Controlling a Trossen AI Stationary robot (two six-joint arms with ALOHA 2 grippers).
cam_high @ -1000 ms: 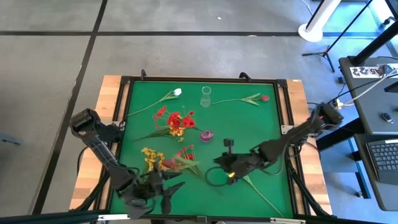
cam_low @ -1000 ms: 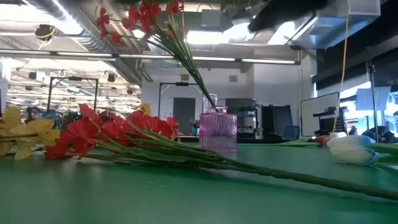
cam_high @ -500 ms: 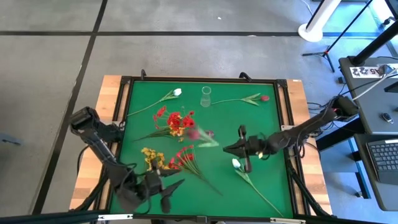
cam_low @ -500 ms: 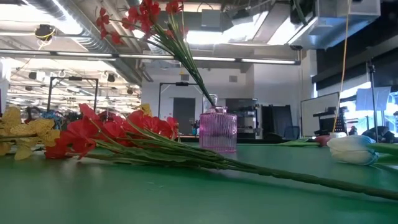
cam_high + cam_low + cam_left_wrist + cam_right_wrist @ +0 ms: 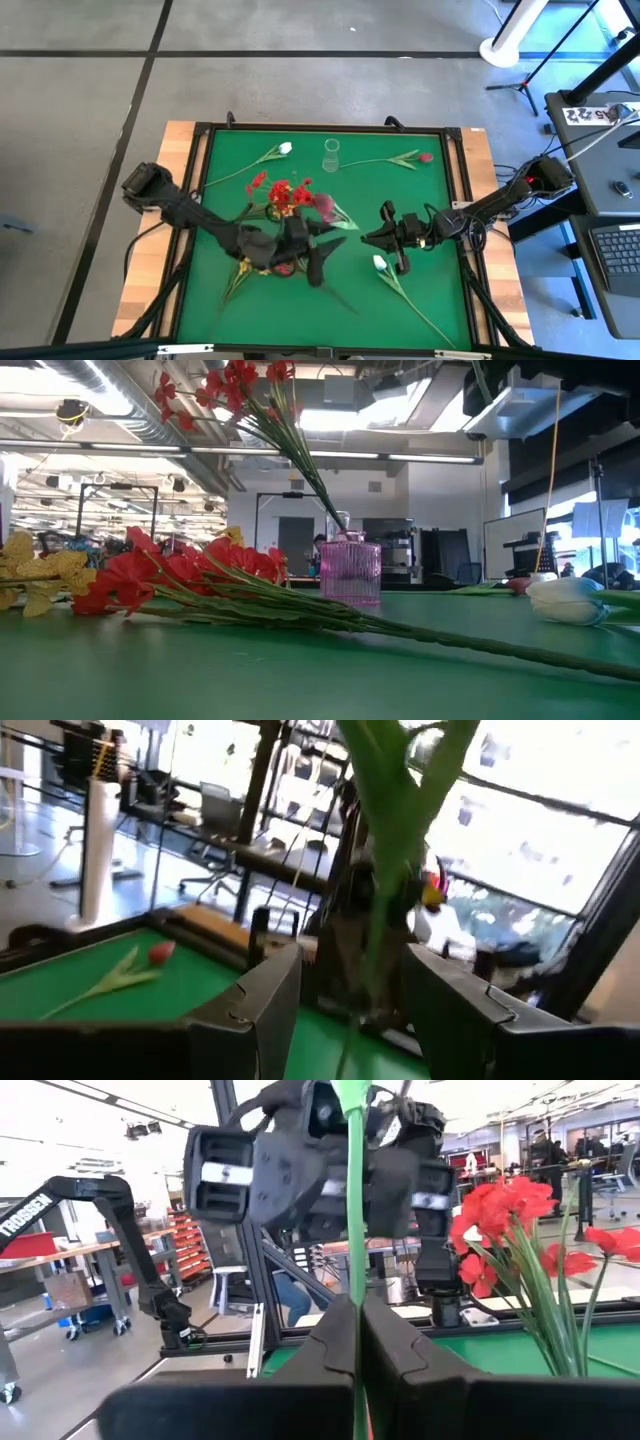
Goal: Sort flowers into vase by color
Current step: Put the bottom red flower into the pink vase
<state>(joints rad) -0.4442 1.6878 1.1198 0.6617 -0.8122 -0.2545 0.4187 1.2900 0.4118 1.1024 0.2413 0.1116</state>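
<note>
My right pincer (image 5: 383, 237), at 3 o'clock on the counter (image 5: 440, 200), pinches a pink tulip (image 5: 379, 263) stem; left pincer (image 5: 318, 250) spread mid-counter. Next: carry to a vase (image 5: 331, 153) at 12 o'clock.

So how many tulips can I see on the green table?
3: a white tulip at the far left, a dark red tulip at the far right, and a second white tulip nearer the front right. The left arm may hide others.

Table top (image 5: 420, 200) looks like matt green felt, wood edges (image 5: 178, 180). Pink vase (image 5: 351, 570) is ribbed glass, kinda glossy.
</note>
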